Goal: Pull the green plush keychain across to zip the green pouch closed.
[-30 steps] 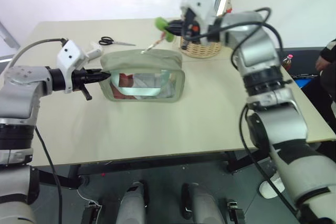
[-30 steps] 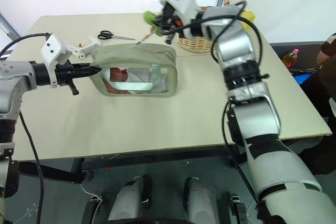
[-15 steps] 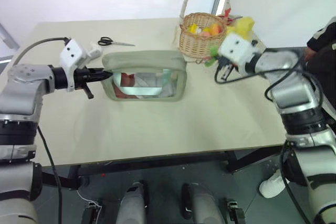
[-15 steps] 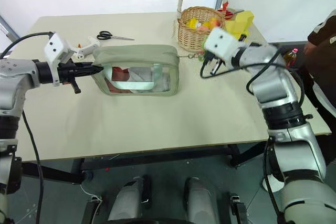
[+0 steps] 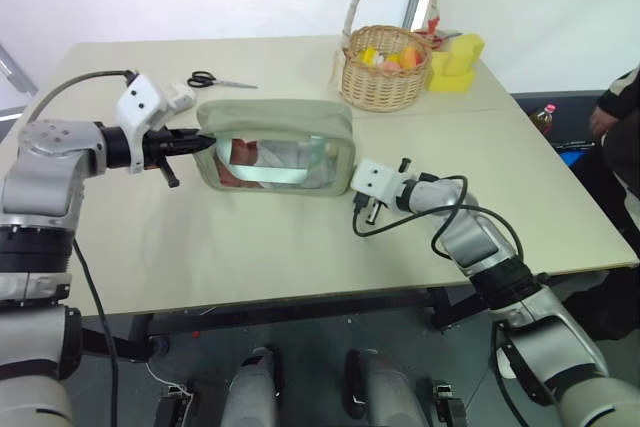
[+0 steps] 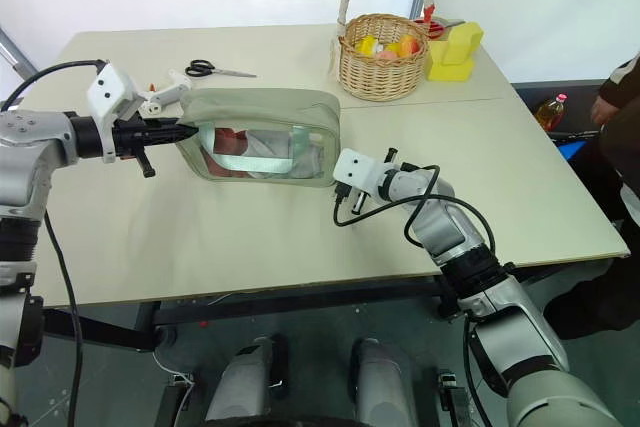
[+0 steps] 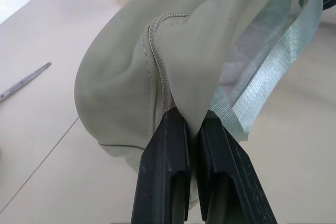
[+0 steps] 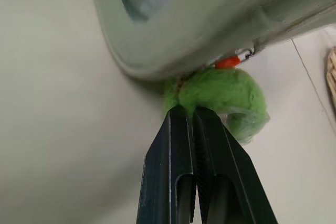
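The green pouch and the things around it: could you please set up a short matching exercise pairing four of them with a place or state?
Things:
1. green pouch
2. green plush keychain
3. scissors
4. wicker basket

Places or states:
A. lying flat behind the pouch, near the table's far edge
B. one end pinched by the left pincer
C. standing beside a yellow block
D. at the pouch's right end, against the shut right pincer

Pairs: 1-B, 2-D, 3-A, 4-C
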Available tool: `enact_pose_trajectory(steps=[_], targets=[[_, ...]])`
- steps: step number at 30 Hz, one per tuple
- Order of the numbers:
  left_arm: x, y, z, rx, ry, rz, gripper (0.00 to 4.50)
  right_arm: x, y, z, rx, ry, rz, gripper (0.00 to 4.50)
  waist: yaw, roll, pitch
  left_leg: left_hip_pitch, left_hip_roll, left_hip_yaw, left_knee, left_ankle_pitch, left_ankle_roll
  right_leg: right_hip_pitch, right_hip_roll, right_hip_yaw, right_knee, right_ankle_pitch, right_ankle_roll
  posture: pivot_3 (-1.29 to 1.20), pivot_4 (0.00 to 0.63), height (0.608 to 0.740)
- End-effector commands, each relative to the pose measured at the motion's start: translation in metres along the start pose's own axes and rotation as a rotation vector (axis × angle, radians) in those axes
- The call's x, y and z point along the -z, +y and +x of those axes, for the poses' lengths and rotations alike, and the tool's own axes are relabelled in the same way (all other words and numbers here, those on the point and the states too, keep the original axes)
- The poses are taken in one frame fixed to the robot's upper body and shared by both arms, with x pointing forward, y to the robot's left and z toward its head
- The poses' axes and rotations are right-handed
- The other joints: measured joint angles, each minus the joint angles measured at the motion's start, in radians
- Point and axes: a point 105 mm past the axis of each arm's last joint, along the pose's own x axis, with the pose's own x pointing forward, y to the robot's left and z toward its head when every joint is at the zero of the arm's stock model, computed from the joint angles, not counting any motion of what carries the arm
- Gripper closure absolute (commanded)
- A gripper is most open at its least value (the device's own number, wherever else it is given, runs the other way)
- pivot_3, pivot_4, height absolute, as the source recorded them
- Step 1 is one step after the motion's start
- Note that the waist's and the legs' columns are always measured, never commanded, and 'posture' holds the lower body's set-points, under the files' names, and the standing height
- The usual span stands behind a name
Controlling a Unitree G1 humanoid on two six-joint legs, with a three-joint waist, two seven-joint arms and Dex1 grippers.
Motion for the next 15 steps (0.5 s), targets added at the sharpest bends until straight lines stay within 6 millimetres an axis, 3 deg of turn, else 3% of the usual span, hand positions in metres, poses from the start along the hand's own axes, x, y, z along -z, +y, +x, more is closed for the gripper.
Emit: enact_pose_trajectory(steps=[1,2,3,6,10,11,13,15], targets=[[-0.008,0.004,-0.010,-0.031,-0.011,0.027,4.50,-0.009,-0.034,-0.013,0.076,-0.057,0.059,4.44,0.000,0.000,0.000,0.000,0.000,0.000,0.000,0.000,0.000,0.000,0.000,0.000,0.000,0.000,0.000,0.00,0.150,0.740],[-0.009,0.005,-0.011,-0.034,-0.016,0.019,4.50,-0.014,-0.042,-0.020,0.070,-0.082,0.111,4.44,0.001,0.000,0.000,0.000,0.000,0.000,0.000,0.000,0.000,0.000,0.000,0.000,0.000,0.000,0.000,0.00,0.150,0.740],[-0.009,0.006,-0.012,-0.034,-0.022,0.001,3.72,-0.018,-0.049,-0.027,0.063,-0.105,0.150,3.84,0.001,0.000,0.000,0.000,0.000,0.000,0.000,0.000,0.000,0.000,0.000,0.000,0.000,0.000,0.000,0.00,0.150,0.740],[-0.015,0.010,-0.023,-0.027,-0.031,-0.033,2.37,-0.037,-0.084,-0.065,0.035,-0.181,0.200,2.51,0.001,0.001,0.001,-0.001,0.000,0.000,0.000,0.001,0.002,-0.001,0.000,0.000,0.000,0.000,0.000,0.00,0.150,0.740],[-0.010,0.011,-0.037,-0.007,0.013,-0.042,0.25,-0.052,-0.091,-0.097,-0.055,-0.219,0.155,0.38,0.001,0.001,0.001,-0.001,0.000,0.000,-0.001,0.001,0.001,-0.002,0.000,0.000,0.000,0.000,0.000,0.00,0.150,0.740],[-0.010,0.011,-0.042,-0.005,0.018,-0.049,0.00,-0.054,-0.089,-0.102,-0.083,-0.220,0.150,0.02,0.001,0.001,0.001,-0.001,0.000,0.000,-0.002,0.000,0.000,-0.002,0.000,0.000,0.000,0.000,0.000,0.00,0.150,0.740],[-0.011,0.013,-0.048,-0.015,0.018,-0.064,0.00,-0.057,-0.085,-0.107,-0.117,-0.234,0.170,0.02,-0.002,0.001,0.001,0.000,0.000,0.000,-0.002,0.000,0.000,-0.001,0.000,0.000,-0.001,-0.001,0.000,0.00,0.150,0.740],[-0.013,0.023,-0.058,-0.075,0.020,-0.070,0.00,-0.073,-0.084,-0.114,-0.138,-0.310,0.232,0.02,-0.002,0.001,0.001,0.000,0.000,0.000,-0.002,-0.001,0.000,-0.002,0.000,0.000,-0.001,0.000,-0.001,0.00,0.150,0.740]])
